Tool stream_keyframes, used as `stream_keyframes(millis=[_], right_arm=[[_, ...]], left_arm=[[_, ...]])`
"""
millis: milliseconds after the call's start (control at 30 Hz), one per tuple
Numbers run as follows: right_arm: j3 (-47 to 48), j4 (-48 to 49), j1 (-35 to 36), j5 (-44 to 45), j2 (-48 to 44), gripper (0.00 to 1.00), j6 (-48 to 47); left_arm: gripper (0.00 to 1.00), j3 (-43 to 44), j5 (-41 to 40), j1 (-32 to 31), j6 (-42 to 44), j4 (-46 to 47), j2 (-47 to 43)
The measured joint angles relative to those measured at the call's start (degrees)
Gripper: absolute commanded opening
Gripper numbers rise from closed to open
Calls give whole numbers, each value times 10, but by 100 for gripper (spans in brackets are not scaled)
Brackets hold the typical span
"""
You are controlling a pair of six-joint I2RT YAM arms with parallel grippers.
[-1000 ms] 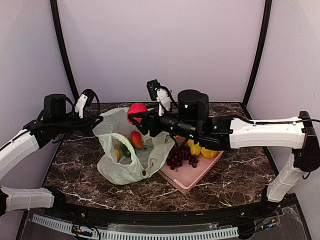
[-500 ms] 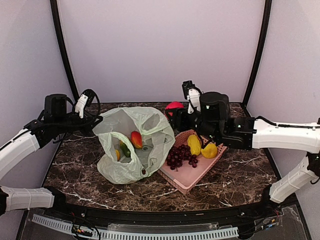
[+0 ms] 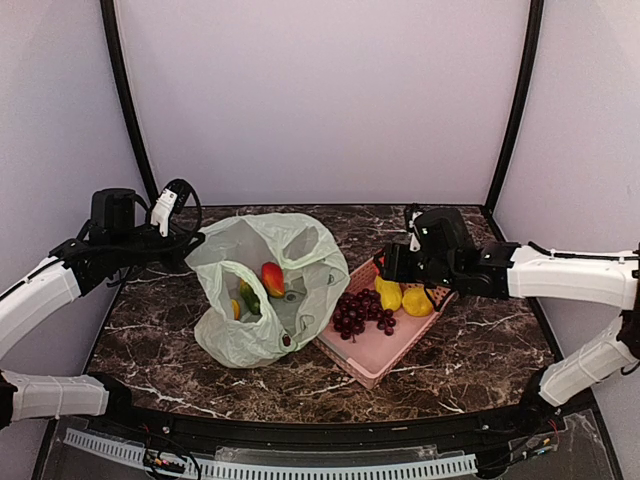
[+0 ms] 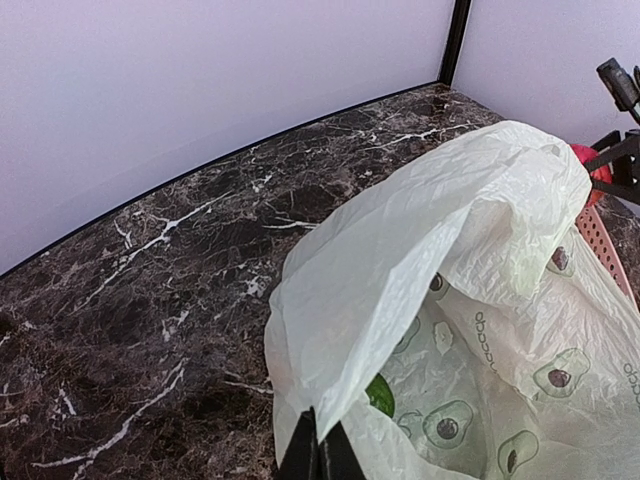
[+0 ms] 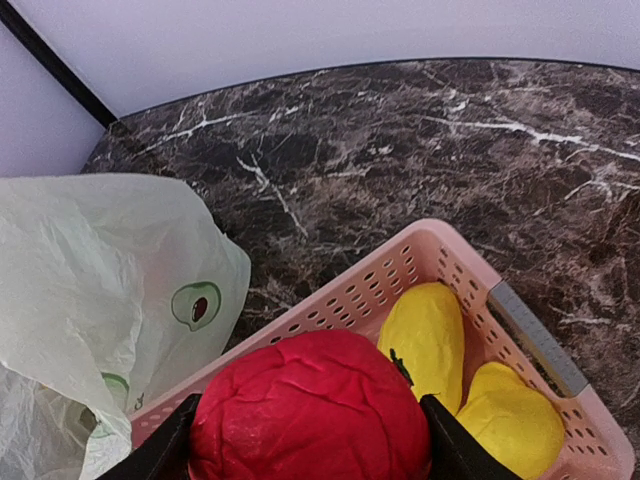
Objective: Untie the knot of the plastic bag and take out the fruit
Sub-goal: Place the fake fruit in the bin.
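Right pincer (image 5: 310,445) moved over basket (image 5: 400,270), red fruit (image 5: 300,400) within it

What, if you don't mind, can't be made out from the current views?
- Red fruit: the right wrist view's bottom edge cuts off its underside; in the top view the right arm mostly hides it.
- Left gripper: only its tips show at the left wrist view's bottom edge, pinched on the plastic bag.
- Bag contents: crumpled plastic hides whatever lies beyond the few fruits showing in the top view.
- Knot: not discernible in any view.
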Motion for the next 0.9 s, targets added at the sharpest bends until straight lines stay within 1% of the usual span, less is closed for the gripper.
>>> stream_keyframes(millis=[200, 333, 533, 700, 800, 900], right_arm=[[16, -29, 6, -89, 71, 36, 12], [56, -45, 31, -133, 123, 36, 10], [116, -46, 78, -165, 181, 35, 8], [125, -47, 90, -172, 203, 35, 12], [125, -48, 92, -172, 208, 38, 16], [125, -50, 94, -172, 211, 46, 19]], left_arm=[[1, 0, -5, 0, 0, 0, 0], [1, 0, -5, 0, 0, 0, 0], [1, 0, -5, 0, 0, 0, 0], [1, 0, -5, 0, 0, 0, 0], [1, 0, -5, 0, 0, 0, 0], [1, 0, -5, 0, 0, 0, 0]])
